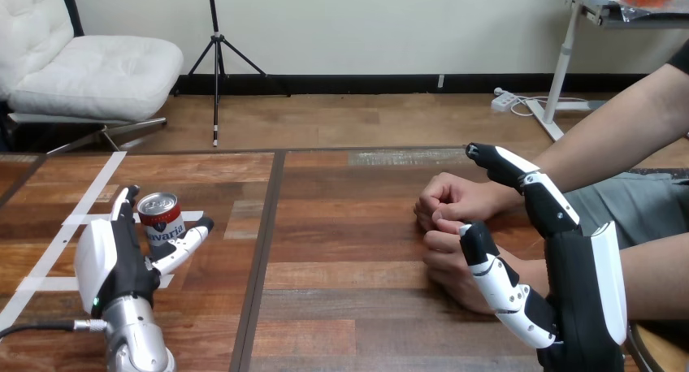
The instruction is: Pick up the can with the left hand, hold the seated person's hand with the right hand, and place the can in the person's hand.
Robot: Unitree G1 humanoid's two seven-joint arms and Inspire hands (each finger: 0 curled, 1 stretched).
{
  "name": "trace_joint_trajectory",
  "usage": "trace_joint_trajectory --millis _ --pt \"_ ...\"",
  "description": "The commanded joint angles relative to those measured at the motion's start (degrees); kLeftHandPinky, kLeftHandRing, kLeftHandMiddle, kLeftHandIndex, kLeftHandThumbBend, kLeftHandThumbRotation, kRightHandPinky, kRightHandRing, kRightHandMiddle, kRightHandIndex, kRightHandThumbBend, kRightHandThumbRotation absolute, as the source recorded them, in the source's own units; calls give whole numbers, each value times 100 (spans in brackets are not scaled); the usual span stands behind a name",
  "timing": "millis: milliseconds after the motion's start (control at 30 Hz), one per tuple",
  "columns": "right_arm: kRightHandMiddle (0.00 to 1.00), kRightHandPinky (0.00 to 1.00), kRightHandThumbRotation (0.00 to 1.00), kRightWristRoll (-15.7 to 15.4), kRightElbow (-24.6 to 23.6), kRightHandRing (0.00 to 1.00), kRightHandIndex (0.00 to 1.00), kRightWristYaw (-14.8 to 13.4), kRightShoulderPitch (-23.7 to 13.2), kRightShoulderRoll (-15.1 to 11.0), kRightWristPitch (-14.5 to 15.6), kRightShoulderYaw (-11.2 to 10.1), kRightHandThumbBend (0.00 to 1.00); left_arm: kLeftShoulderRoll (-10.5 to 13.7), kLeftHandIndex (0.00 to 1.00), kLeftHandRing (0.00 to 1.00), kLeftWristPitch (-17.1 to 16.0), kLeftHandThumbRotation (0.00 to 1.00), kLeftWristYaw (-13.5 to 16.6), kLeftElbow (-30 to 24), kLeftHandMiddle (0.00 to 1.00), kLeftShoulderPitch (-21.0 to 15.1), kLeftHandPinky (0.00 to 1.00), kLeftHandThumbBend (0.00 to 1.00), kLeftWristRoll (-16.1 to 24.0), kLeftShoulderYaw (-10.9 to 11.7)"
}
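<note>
Head view: the can [160, 218] stands upright on the left part of the wooden table [349, 291]. It is a small cylinder with a dull silver metal top and a red and white printed wall. The left hand [110, 258] is at the can, its white shell facing left. Its fingers reach straight along the can's left side and its thumb angles in at the near right, so the can sits in a wide, uncurled span. I cannot tell whether either one touches the metal.

The table is made of reddish-brown planks with visible grain, split by a dark seam [260, 250] running near to far just right of the can. Strips of white tape [81, 218] cross the boards under and to the left of the can. Bare wood lies between the seam and the person's hands, and the far edge of the table is well beyond the can.

To the right, the person's far hand [451, 201] and the person's near hand [447, 262] rest together on the table, both loosely curled and touching each other. The right hand [581, 291] is spread wide around them. Its long black-and-white fingers stretch past the far wrist and its thumb lies in front of the near hand. Neither is curled round the person's hands, and I cannot tell whether they make contact. The person's forearm [617, 128] slopes in from the right edge, above the right hand's fingers.
</note>
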Motion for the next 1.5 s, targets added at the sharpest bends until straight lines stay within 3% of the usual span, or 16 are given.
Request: trace_joint_trajectory --millis 0,1467 --pt "80 80 66 -16 -79 81 77 -8 -292 -48 -72 -38 46 153 88 84 -1 39 74 74 88 -581 74 83 107 -130" --pt "80 78 66 24 -65 81 77 59 -252 -74 -123 -60 46 182 83 79 151 35 29 322 84 -766 69 82 46 -244"
